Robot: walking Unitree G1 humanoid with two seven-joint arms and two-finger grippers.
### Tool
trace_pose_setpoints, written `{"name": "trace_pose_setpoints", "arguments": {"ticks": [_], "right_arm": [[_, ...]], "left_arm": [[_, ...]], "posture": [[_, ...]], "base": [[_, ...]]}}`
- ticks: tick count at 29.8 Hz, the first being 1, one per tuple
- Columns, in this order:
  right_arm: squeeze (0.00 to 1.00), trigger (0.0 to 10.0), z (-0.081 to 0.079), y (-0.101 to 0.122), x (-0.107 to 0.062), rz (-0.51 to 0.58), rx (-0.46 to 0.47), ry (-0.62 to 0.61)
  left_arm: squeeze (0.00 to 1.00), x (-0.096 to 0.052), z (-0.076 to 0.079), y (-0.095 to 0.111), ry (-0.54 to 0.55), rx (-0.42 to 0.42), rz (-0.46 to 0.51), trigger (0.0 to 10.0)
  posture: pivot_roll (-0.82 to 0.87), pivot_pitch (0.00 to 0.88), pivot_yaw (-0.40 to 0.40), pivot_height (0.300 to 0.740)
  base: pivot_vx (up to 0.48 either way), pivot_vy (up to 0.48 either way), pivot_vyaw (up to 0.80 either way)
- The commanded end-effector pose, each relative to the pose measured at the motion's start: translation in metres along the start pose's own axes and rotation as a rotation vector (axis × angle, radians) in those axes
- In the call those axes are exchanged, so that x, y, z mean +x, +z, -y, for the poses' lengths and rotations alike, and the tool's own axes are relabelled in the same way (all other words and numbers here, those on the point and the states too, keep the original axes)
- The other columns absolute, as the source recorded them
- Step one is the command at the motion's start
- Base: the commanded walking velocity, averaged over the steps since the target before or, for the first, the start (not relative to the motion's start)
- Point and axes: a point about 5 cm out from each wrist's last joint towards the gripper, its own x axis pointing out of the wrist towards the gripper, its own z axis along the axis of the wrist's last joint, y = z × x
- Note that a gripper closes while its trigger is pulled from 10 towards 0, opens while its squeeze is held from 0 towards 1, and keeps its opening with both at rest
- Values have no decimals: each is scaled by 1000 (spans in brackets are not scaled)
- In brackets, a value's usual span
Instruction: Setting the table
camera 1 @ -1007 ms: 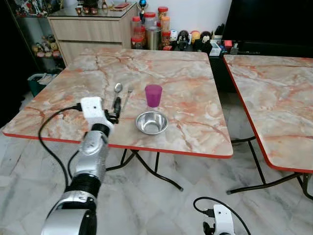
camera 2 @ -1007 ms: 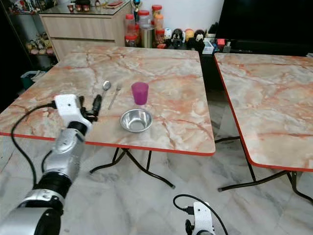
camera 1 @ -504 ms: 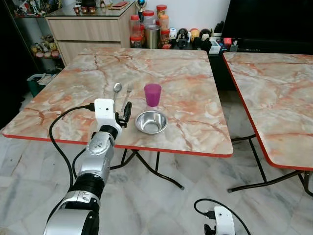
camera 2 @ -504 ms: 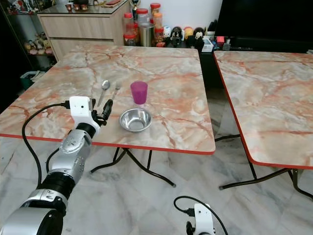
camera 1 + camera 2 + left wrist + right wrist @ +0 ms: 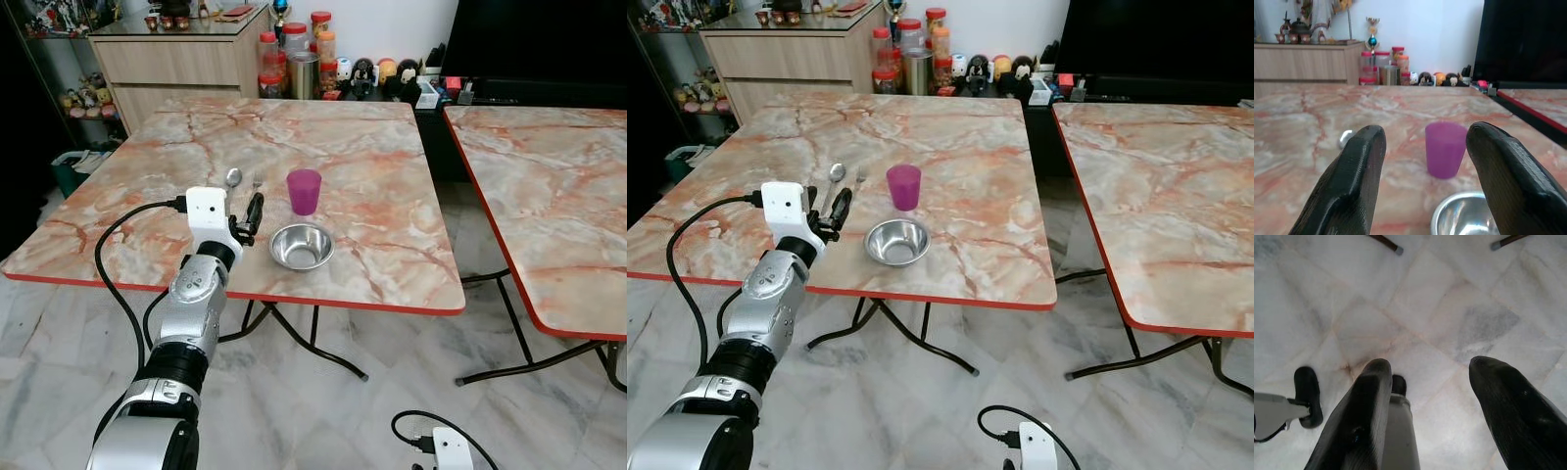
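— Since the oldest picture the left gripper (image 5: 252, 211) has swung from the spoon's side toward the steel bowl (image 5: 302, 245), hasn't it?

— Yes, and risen slightly; it now hovers over the near part of the marble table (image 5: 392, 264), just left of the bowl. Its fingers stand apart, holding nothing, with the purple cup (image 5: 1445, 149) showing between them in the wrist view.

— Where do the table things lie?

— Bowl near the front edge, cup upright just behind it, spoon (image 5: 233, 177) and fork (image 5: 257, 182) side by side to their left. None of them has shifted (the camera has, a little).

— How would the bowl handle?

— Light, stiff, slippery, I'd judge; pinch its rim. The cup looks like light plastic, easily tipped, best taken round its wall.

— The right gripper (image 5: 1425, 396)?

— Hanging idle over the floor, fingers apart.
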Motion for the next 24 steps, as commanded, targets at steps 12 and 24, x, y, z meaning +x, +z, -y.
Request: {"name": "trace_pose_setpoints", "arguments": {"ticks": [12,24], "right_arm": [[0,10000,3,9,1,27,17,-11],[0,10000,0,10,1,29,13,-4]], "left_arm": [[0,0,0,5,6,4,11,10000],[0,0,3,5,-4,1,10,10000]], "posture": [[44,0,-5,740],[41,0,-3,740]], "base": [[356,0,0],[369,0,0]]}}
